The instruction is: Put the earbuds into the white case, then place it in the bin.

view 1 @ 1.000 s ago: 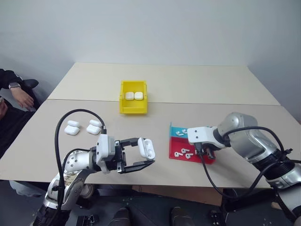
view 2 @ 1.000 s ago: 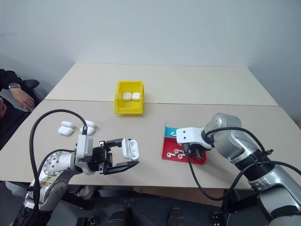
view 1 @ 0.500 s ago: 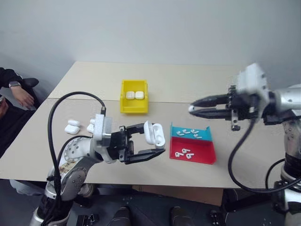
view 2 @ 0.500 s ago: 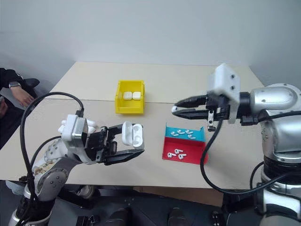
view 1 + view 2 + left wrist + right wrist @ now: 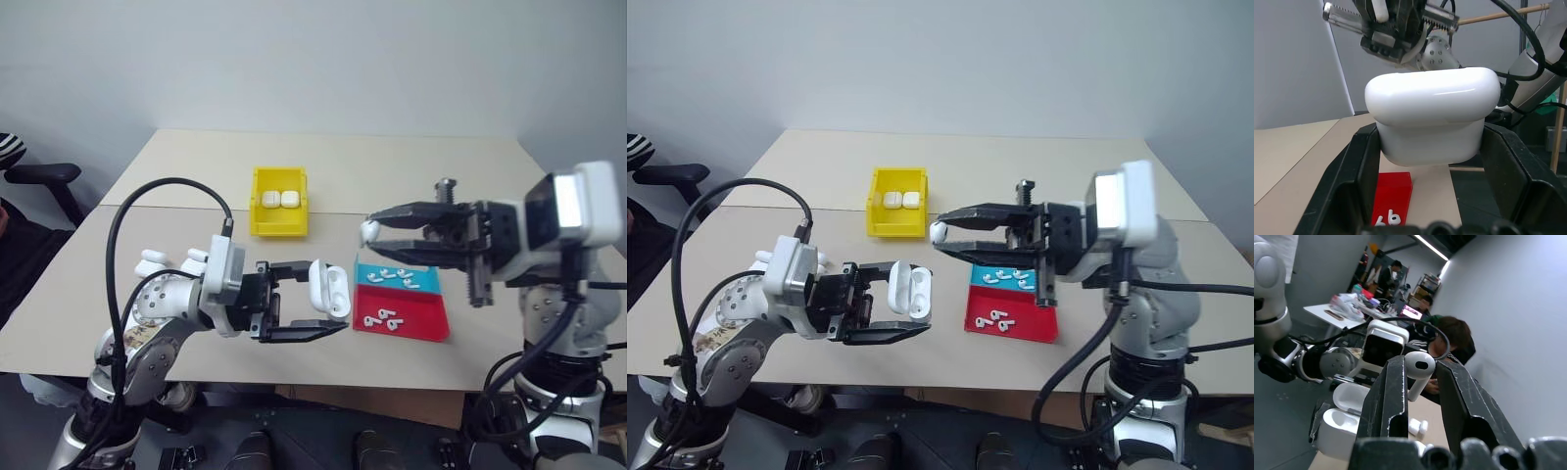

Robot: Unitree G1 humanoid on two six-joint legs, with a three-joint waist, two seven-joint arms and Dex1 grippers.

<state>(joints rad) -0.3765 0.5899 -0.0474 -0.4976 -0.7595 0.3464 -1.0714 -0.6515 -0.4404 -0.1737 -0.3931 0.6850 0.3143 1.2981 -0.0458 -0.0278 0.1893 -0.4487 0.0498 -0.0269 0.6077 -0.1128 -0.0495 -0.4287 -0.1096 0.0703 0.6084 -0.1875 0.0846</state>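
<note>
My left gripper (image 5: 326, 299) is shut on the white case (image 5: 330, 288) and holds it above the table's front edge with its lid flipped open. In the left wrist view the case (image 5: 1432, 117) sits between the two black fingers (image 5: 1354, 186). My right gripper (image 5: 373, 233) points left, shut on one earbud (image 5: 369, 233). That earbud hangs a little above and to the right of the open case, apart from it. The right wrist view shows the earbud (image 5: 1418, 369) pinched at the fingertips, with the open case (image 5: 1344, 418) below. The yellow bin (image 5: 279, 227) stands further back with two white cases (image 5: 279, 199) inside.
Several loose earbuds (image 5: 400, 276) lie on a blue tray (image 5: 431, 286) and a red tray (image 5: 421, 325) under my right arm. Two more white cases (image 5: 152, 262) rest on the table (image 5: 392, 176) at the left. A chair (image 5: 39, 174) stands beyond the left edge.
My right gripper rose from the red tray with an earbud and swung left toward the case. The left gripper lifted the case slightly. The person's arm at the left has withdrawn.
</note>
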